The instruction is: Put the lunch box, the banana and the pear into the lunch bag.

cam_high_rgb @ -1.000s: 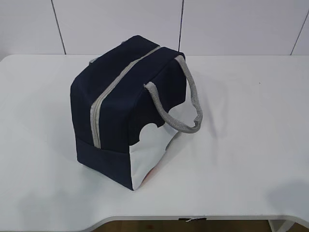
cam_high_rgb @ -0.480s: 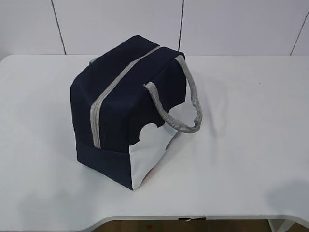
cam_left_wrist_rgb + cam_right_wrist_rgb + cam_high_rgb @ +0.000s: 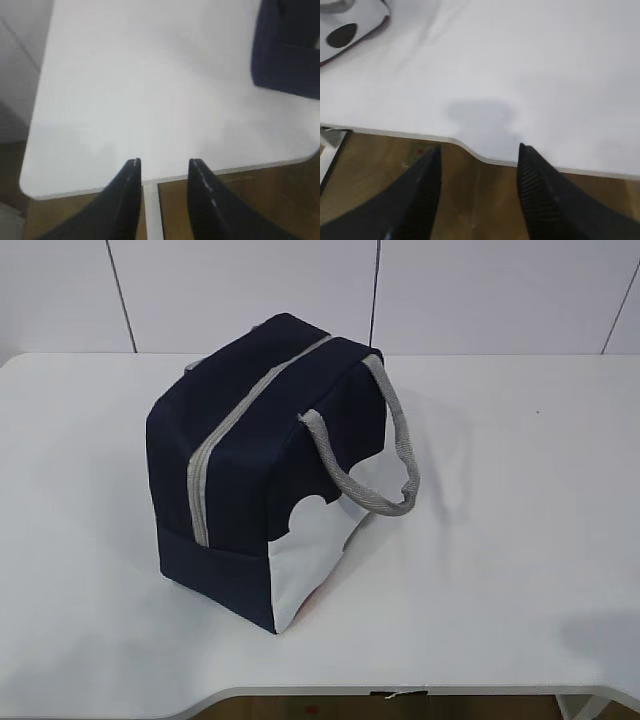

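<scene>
One soft, zipped-up bag [image 3: 262, 465] stands mid-table [image 3: 520, 540], likely light and floppy, best taken by its grey handle [image 3: 375, 455]; both grippers [image 3: 162, 162] [image 3: 479, 147] hover spread and empty at the table's edge.

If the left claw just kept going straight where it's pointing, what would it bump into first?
Probably the bare white table. The open left gripper points over its near edge; the bag sits off to the right, though depth is unclear.

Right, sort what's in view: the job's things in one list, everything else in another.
Job: lunch bag, standing zipped shut on the table; left gripper and right gripper, both open and empty. No lunch box, banana or pear shows.

Other: white table; wall panels; wood floor.
</scene>
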You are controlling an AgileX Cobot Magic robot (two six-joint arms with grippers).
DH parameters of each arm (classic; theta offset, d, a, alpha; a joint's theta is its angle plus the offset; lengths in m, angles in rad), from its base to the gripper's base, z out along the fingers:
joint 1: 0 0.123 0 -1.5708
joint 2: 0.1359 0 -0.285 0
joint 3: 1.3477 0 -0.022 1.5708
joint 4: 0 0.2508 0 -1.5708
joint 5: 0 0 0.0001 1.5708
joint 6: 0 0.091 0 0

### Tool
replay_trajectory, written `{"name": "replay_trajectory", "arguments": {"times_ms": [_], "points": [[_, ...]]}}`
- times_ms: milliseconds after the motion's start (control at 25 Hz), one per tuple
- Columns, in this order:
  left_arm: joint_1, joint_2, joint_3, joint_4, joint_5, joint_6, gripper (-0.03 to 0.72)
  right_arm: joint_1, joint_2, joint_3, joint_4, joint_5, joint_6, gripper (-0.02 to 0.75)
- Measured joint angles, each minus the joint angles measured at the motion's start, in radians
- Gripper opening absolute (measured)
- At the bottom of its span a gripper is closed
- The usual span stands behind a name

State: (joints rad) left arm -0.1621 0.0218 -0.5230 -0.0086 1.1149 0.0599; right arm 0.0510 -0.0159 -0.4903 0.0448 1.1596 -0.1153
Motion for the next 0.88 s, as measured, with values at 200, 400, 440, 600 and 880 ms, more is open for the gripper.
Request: {"name": "replay_trajectory", "arguments": {"times_ms": [200,400,440,600,880], "points": [[0.140,-0.006,0.000,-0.001,0.000,0.000,0.239,-0.125,0.000,0.000,0.000,-0.001,0.000,0.399],[0.146,-0.011,0.002,-0.002,0.000,0.000,0.239,-0.126,0.000,0.000,0.000,-0.001,0.000,0.399],[0.146,-0.011,0.002,-0.002,0.000,0.000,0.239,-0.126,0.000,0.000,0.000,-0.001,0.000,0.399],[0.146,-0.011,0.002,-0.002,0.000,0.000,0.239,-0.126,0.000,0.000,0.000,-0.001,0.000,0.399],[0.146,-0.011,0.002,-0.002,0.000,0.000,0.237,-0.126,0.000,0.000,0.000,-0.001,0.000,0.399]]}}
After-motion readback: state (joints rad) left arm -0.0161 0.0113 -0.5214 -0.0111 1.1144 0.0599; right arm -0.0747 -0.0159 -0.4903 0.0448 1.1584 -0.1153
